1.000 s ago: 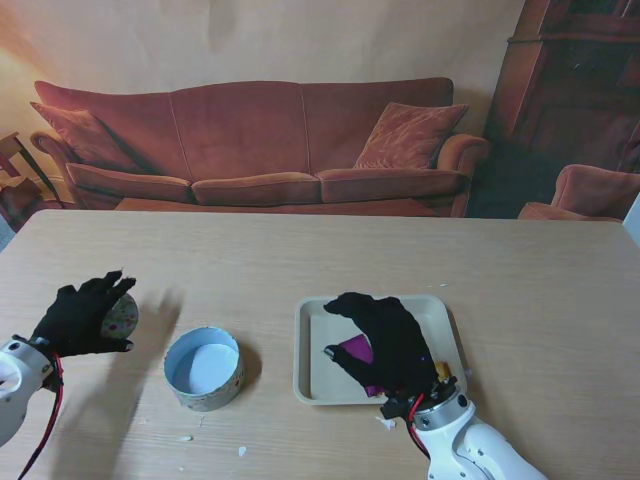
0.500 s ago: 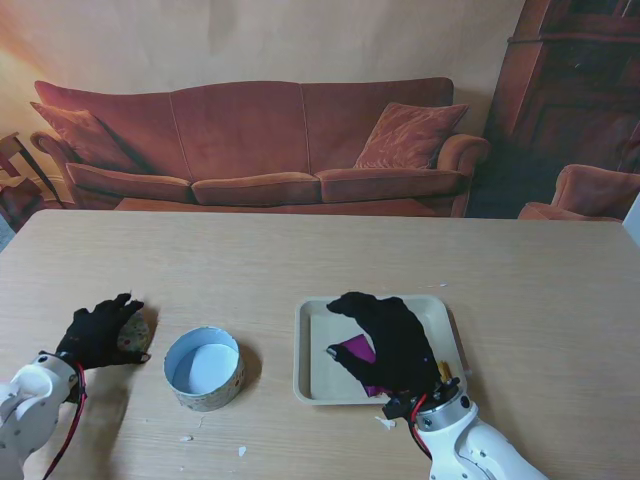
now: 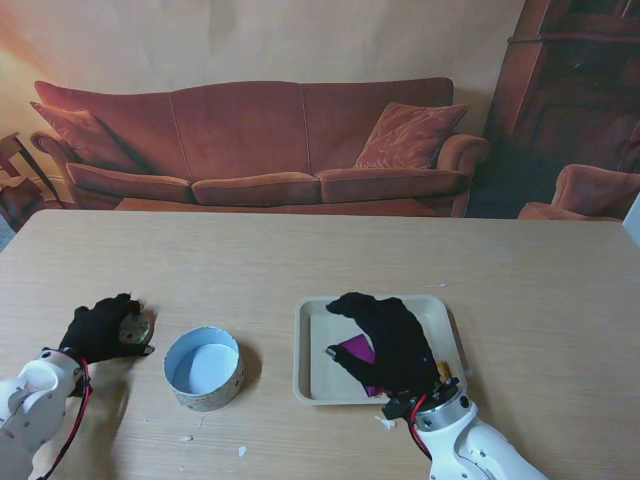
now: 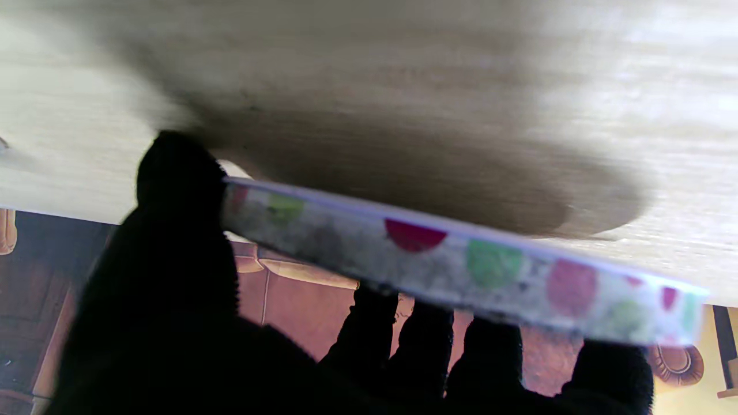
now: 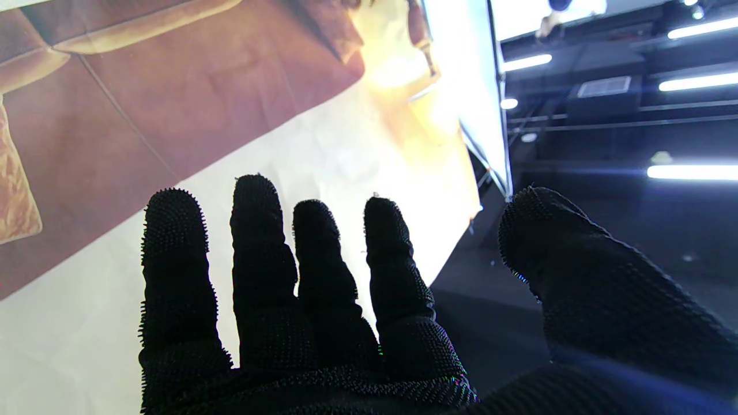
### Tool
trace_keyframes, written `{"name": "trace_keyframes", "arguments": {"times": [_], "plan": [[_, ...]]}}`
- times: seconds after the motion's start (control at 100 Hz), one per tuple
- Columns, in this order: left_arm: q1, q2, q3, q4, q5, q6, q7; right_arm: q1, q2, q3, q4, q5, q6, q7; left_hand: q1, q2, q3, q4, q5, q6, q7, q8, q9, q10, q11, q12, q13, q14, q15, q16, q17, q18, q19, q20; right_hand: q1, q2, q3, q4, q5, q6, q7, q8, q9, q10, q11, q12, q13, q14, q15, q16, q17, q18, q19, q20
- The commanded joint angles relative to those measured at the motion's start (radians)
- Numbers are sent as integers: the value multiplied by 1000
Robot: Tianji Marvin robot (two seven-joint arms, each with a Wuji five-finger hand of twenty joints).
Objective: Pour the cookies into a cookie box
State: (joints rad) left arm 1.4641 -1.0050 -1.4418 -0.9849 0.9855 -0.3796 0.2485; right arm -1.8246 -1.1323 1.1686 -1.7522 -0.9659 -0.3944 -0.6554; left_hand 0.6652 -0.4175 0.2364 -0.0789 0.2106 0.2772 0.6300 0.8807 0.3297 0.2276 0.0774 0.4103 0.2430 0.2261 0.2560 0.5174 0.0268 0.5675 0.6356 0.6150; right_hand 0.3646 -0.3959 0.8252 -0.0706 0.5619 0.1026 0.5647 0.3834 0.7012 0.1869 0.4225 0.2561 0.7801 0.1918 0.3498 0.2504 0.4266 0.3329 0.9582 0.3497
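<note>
My left hand [image 3: 98, 330] is clamped on the polka-dot lid [image 3: 133, 328], holding it just above the table [image 3: 300, 250], left of the open cookie box [image 3: 203, 368]. My right hand [image 3: 385, 342] hovers over the tray [image 3: 310, 385] with fingers spread, holding nothing, above a purple cookie packet [image 3: 355, 350]. The box looks empty: lid off, pouring not yet begun.

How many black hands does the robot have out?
2. The left hand is at the table's left, holding the spotted lid beside the round box. The right hand hangs open over the tray.
</note>
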Motion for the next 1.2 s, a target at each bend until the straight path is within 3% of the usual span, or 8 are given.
{"name": "trace_keyframes", "arguments": {"times": [0.0, 0.1, 0.17, 0.25, 0.61, 0.81, 0.97, 1.19], "plan": [[13, -8, 14, 27, -2, 11, -37, -6, -5, -2, -4, 3, 4, 16, 141, 133, 11, 44, 203, -4, 104, -14, 22, -15, 19, -17, 27, -31, -28, -48, -33, -124, 54, -4, 14, 29, 17, 43, 6, 10, 33, 1, 21, -8, 4, 0, 11, -13, -27, 0, -5, -3, 12, 7], [20, -14, 10, 19, -26, 11, -50, -6, -5, -2, -4, 2, 5, 19, 168, 164, -70, 50, 259, -10, 17, -111, 52, -9, 64, -30, 61, -19, -44, -77, -71, -114, -68, -75, 13, 29, 17, 42, 12, 8, 34, 1, 25, -9, 3, 0, 12, -14, -27, 0, -5, -3, 13, 7], [24, -14, 8, 10, -32, 15, -66, -6, -4, -1, -4, 4, 4, 23, 170, 192, -110, 51, 297, 0, 19, -133, 66, -2, 106, -37, 110, 3, -17, -54, -80, -112, -113, -88, 12, 29, 17, 42, 15, 8, 34, 1, 28, -10, 2, -1, 11, -13, -27, 0, -5, -3, 12, 7], [29, -21, 3, 2, -58, 12, -74, -6, -4, -1, -5, 5, 4, 27, 191, 220, -160, 55, 310, 14, -21, -173, 47, 0, 132, -58, 101, -9, -40, -66, -84, -124, -203, -118, 12, 29, 17, 42, 20, 6, 34, 1, 32, -9, 1, -1, 11, -13, -27, 0, -6, -2, 12, 7], [63, -39, -51, -72, -103, -41, -73, -3, -4, -1, -2, 9, 5, 32, 183, 357, -254, 52, 451, 28, -167, -299, 140, 23, 153, -89, 172, 19, -29, -86, -39, -107, -336, -100, 12, 33, 13, 42, 31, 4, 29, 1, 40, -10, -3, -3, 10, -13, -27, 0, -6, -3, 12, 7], [67, -46, -60, -83, -130, -43, -81, -3, -4, 0, -2, 8, 4, 33, 156, 399, -260, 50, 521, 41, -220, -342, 212, 57, 148, -102, 200, 89, -2, -104, 4, -113, -415, -104, 11, 34, 12, 42, 35, 4, 29, 2, 44, -11, -3, -3, 11, -14, -27, 0, -6, -3, 12, 7], [63, -47, -49, -72, -147, -36, -88, -6, -4, 3, -2, 7, 4, 30, 141, 429, -261, 49, 534, 49, -246, -354, 232, 68, 149, -104, 204, 105, 25, -113, 25, -121, -457, -107, 12, 33, 13, 43, 38, 5, 28, 2, 44, -11, -5, -3, 12, -14, -27, 0, -6, -3, 12, 7], [66, -53, -49, -71, -163, -51, -74, -5, -5, 3, 0, 9, 3, 29, 142, 433, -263, 48, 528, 35, -273, -361, 223, 60, 142, -106, 190, 91, 33, -123, 23, -109, -463, -95, 12, 33, 13, 43, 38, 4, 26, 3, 43, -10, -6, -3, 11, -15, -27, 0, -7, -4, 12, 7]]}}
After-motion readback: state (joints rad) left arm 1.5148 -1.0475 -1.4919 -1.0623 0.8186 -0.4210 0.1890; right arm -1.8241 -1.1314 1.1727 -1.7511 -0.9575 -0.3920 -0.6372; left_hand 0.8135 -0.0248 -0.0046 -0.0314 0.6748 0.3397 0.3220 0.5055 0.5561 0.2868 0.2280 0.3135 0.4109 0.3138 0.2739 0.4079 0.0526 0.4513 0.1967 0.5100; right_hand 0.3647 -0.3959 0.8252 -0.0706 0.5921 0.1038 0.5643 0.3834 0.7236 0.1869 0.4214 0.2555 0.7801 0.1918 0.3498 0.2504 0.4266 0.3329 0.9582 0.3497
